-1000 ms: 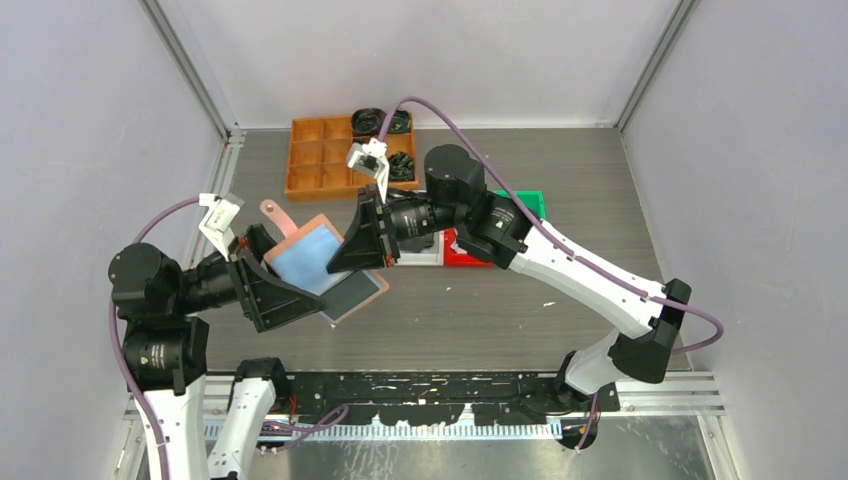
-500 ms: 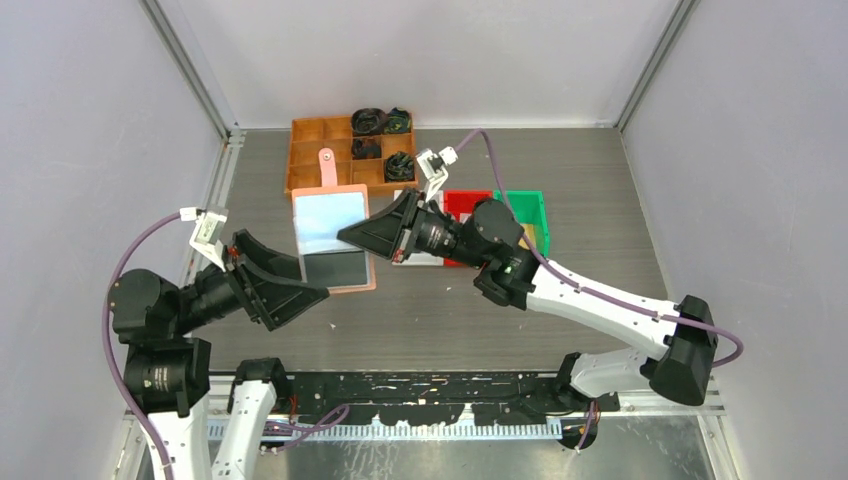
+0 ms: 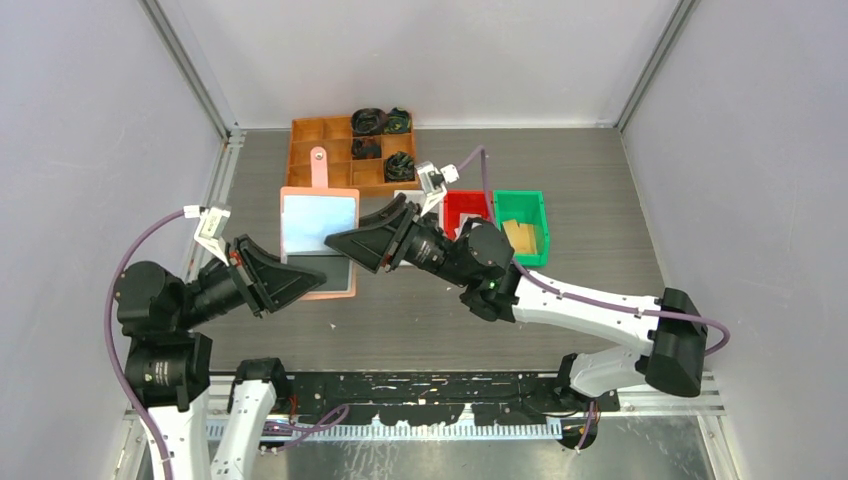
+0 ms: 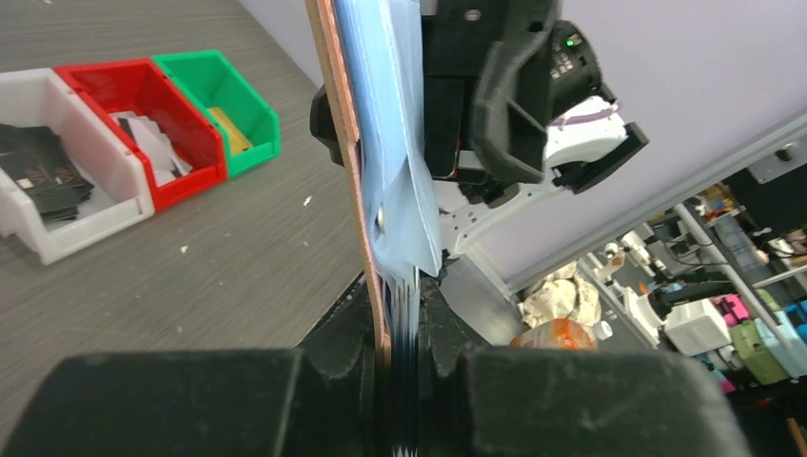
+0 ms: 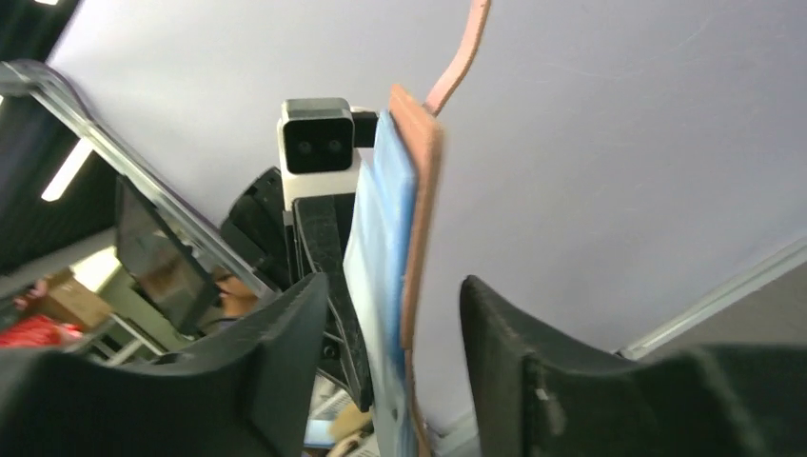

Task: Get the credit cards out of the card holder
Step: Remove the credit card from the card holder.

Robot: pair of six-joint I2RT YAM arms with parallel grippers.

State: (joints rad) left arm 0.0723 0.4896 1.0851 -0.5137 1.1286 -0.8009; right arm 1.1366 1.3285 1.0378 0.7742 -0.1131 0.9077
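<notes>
The salmon-pink card holder (image 3: 318,202) hangs unfolded above the table, strap tab (image 3: 318,165) pointing away, light blue pocket (image 3: 318,223) above the dark pocket (image 3: 330,271). My left gripper (image 3: 318,284) is shut on its near dark end; in the left wrist view the jaws (image 4: 400,319) pinch the card holder (image 4: 354,143) edge-on. My right gripper (image 3: 335,243) stands open astride its right edge, fingers (image 5: 285,343) apart from the card holder (image 5: 398,257). Credit cards lie in the bins: black (image 4: 43,171), whitish (image 4: 143,133), tan (image 3: 518,236).
A white bin (image 4: 67,224), a red bin (image 3: 465,210) and a green bin (image 3: 535,200) stand in a row right of the holder. An orange compartment tray (image 3: 330,155) with black coiled bundles (image 3: 370,121) sits at the back.
The left gripper has shut on the holder's near end and the right gripper has opened off it. The holder swung round and moved slightly left.
</notes>
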